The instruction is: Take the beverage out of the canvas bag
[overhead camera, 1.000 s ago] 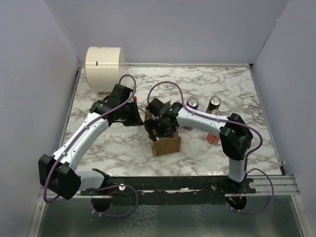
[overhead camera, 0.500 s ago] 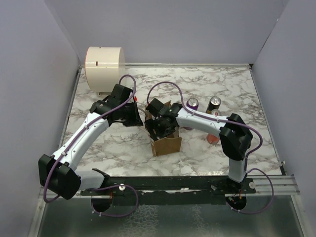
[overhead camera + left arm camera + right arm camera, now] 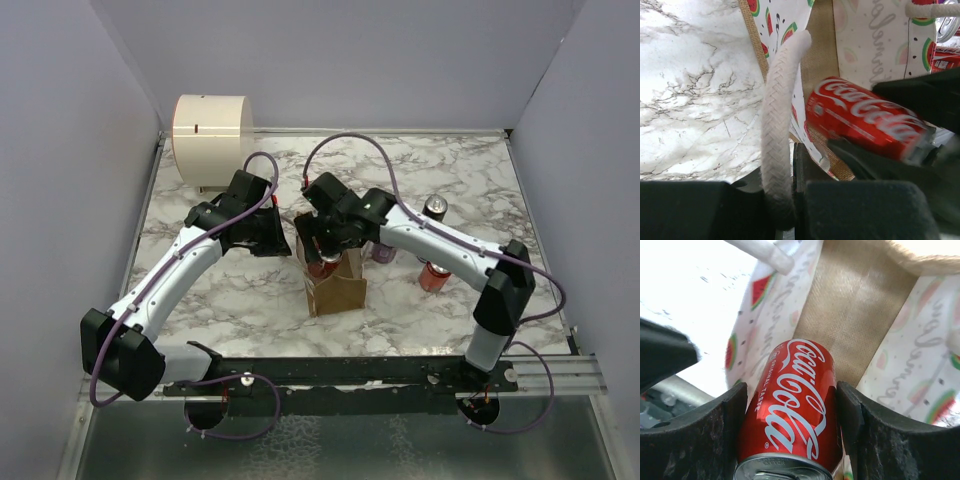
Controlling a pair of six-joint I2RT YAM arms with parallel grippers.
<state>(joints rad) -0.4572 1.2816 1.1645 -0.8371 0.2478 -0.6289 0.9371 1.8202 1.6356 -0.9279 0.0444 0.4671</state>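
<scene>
The canvas bag (image 3: 336, 291) stands at the table's middle, tan with watermelon prints. My right gripper (image 3: 324, 256) is over its open mouth, shut on a red Coca-Cola can (image 3: 325, 266). In the right wrist view the can (image 3: 790, 410) sits between both pads (image 3: 732, 432) of the right gripper (image 3: 792, 430), above the bag's brown inside (image 3: 855, 305). My left gripper (image 3: 284, 236) is at the bag's left rim. In the left wrist view the left gripper (image 3: 792, 200) is shut on the white rope handle (image 3: 777, 125), with the can (image 3: 865, 120) beside the bag's wall (image 3: 865, 40).
A cream cylindrical container (image 3: 210, 135) stands at the back left. A purple can (image 3: 384, 250), a dark can (image 3: 434, 207) and a reddish can (image 3: 432, 277) stand right of the bag, under and behind the right arm. Grey walls enclose the table.
My right gripper has risen to the bag's mouth with the red can, and its arm has stretched out to the right. The left arm and bag have stayed put.
</scene>
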